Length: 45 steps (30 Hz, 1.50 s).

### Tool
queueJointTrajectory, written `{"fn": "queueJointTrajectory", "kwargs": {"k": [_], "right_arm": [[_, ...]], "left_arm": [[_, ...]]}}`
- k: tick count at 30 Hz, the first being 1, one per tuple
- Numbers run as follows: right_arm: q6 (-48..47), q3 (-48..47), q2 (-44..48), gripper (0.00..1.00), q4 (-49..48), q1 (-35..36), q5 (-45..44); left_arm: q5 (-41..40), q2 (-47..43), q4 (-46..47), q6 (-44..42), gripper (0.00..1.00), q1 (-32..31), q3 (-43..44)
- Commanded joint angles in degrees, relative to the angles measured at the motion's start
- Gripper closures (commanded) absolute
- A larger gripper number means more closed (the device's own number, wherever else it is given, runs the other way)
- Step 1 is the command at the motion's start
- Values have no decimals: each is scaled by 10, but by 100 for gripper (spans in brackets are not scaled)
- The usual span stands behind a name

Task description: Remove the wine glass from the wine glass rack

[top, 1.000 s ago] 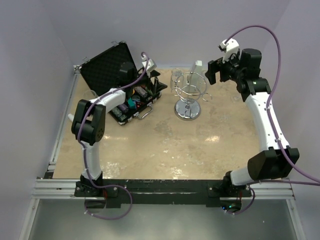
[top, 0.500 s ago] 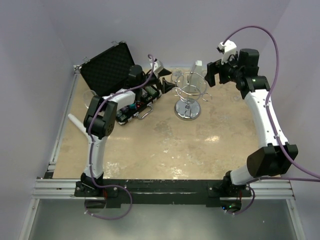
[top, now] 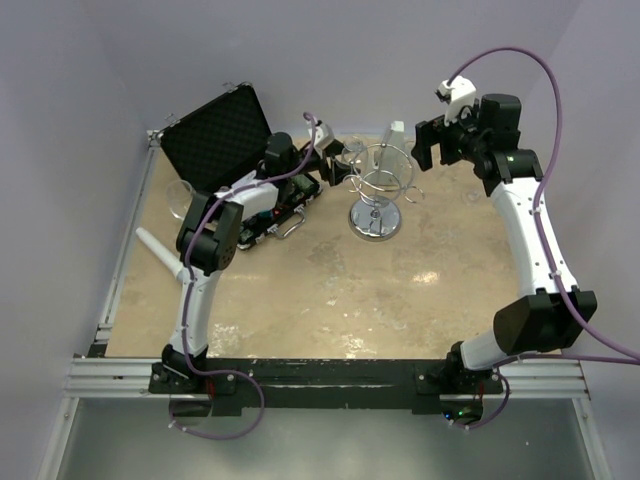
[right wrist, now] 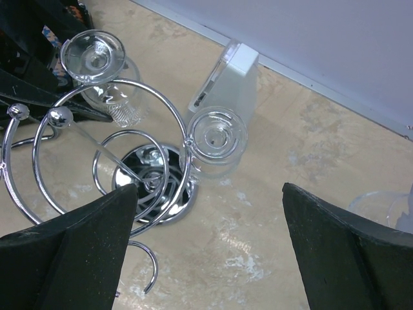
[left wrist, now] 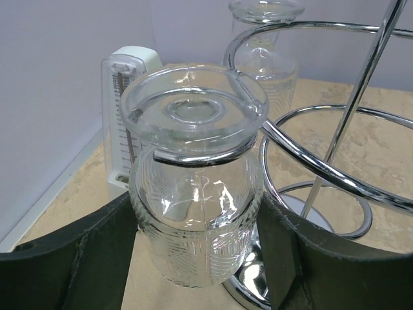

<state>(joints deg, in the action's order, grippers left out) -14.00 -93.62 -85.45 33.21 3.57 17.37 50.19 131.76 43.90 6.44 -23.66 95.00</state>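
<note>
The wine glass rack stands at the back middle of the table on its round mirrored base. It also shows in the left wrist view and the right wrist view. Two wine glasses hang upside down from its loops. The left wine glass fills the left wrist view; it is also in the right wrist view. My left gripper is closed on the glass, its fingers gripping the bowl on both sides. The second glass hangs behind. My right gripper is open and empty, above and right of the rack.
An open black case with tools lies at the back left. A white box stands behind the rack. Loose glasses stand at the right and left. A white stick lies at the left.
My left arm has swung right from the case to the rack, and its fingers now grip the left glass. The right gripper has barely moved.
</note>
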Motion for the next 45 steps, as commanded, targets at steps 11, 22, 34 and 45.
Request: {"fn": "queueJointTrajectory", "kwargs": {"k": [11, 22, 34, 45], "right_arm": [[5, -11, 4, 2, -26, 0, 4], [9, 6, 18, 2, -31, 1, 8], [14, 0, 17, 2, -39, 1, 14], [24, -2, 26, 2, -55, 1, 30]], "left_arm": [[-12, -83, 94, 13, 100, 9, -48], [-26, -100, 103, 20, 100, 12, -57], [-110, -67, 38, -16, 100, 18, 7], [-130, -96, -13, -53, 100, 29, -24]]}}
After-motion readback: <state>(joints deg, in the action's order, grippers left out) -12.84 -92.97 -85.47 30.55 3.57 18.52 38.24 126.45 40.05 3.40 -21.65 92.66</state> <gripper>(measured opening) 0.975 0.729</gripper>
